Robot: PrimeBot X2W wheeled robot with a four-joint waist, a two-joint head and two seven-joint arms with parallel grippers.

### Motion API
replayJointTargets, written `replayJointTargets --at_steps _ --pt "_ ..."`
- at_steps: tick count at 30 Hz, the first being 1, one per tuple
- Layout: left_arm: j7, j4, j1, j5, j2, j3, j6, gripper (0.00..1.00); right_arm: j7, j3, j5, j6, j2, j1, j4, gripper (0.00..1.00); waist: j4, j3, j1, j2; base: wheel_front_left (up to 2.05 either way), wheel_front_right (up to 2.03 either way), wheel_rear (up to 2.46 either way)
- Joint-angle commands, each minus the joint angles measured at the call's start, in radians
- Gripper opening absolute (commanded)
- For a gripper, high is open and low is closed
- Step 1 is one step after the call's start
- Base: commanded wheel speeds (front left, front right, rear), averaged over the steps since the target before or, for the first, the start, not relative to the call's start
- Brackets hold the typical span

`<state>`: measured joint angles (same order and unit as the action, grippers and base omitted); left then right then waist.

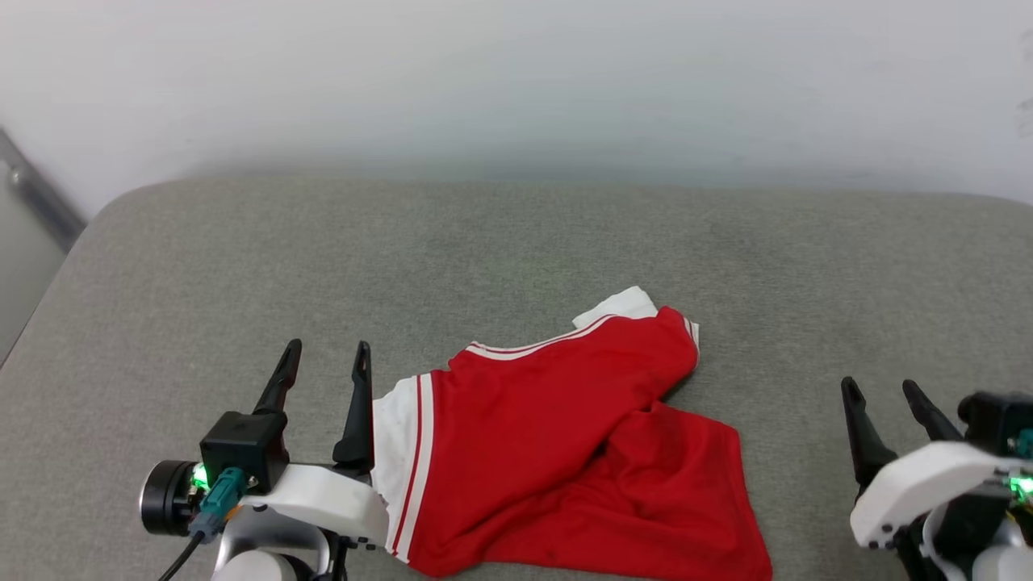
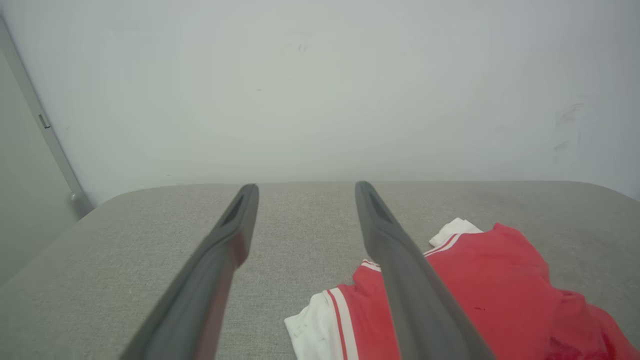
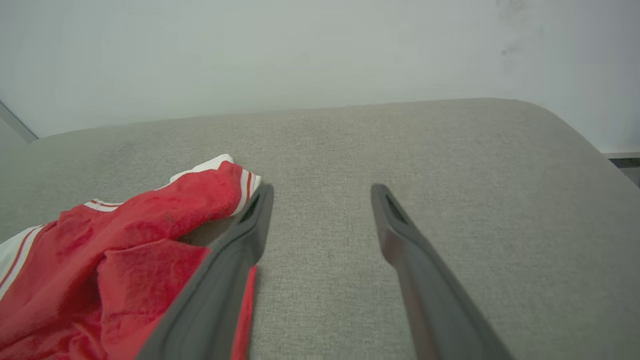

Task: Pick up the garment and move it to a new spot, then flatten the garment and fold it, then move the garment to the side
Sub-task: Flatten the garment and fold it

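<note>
The garment [image 1: 565, 444] is a red jersey with white sleeves and red-striped trim, lying crumpled and partly folded over itself on the grey cushion [image 1: 516, 258], near its front edge. My left gripper [image 1: 327, 355] stands open just left of the garment's white sleeve, nothing between its fingers. In the left wrist view the garment [image 2: 490, 285] lies to the right of the open left gripper [image 2: 305, 187]. My right gripper [image 1: 884, 387] is open at the lower right, apart from the cloth. In the right wrist view the garment [image 3: 125, 240] lies left of the open right gripper [image 3: 322, 187].
A pale wall [image 1: 516, 81] rises right behind the cushion. At the far left a grey metal strip [image 1: 40, 202] runs down beside the cushion's rounded corner. Bare cushion stretches behind and to both sides of the jersey.
</note>
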<state>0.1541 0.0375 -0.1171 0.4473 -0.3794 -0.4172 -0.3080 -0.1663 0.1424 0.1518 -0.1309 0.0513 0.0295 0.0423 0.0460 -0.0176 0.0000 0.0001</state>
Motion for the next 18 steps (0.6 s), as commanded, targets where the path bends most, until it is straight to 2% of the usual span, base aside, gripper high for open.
replayJointTargets --at_steps 1,7,12,18 --pt "0.006 0.004 -0.010 -0.003 0.003 -0.002 0.000 1.00 -0.018 0.003 0.014 0.000 -0.001 0.042 0.014 1.00 0.013 -0.013 0.0000 -0.0001 0.00 0.00 0.00" --pt "0.027 -0.001 -0.044 -0.006 0.030 -0.019 0.013 1.00 -0.198 0.002 0.038 0.000 0.041 0.201 0.185 1.00 0.077 -0.071 0.0000 -0.0001 0.00 0.00 0.00" --pt "0.046 -0.021 -0.083 -0.008 0.057 -0.036 0.028 1.00 -0.331 -0.108 0.101 0.000 0.101 0.344 0.313 1.00 0.135 -0.134 0.0000 -0.0001 0.00 0.00 0.00" --pt "0.076 -0.067 -0.134 0.000 0.096 -0.049 0.055 1.00 -0.406 -0.249 0.173 0.000 0.161 0.490 0.497 1.00 0.201 -0.198 0.0000 -0.0001 0.00 0.00 0.00"
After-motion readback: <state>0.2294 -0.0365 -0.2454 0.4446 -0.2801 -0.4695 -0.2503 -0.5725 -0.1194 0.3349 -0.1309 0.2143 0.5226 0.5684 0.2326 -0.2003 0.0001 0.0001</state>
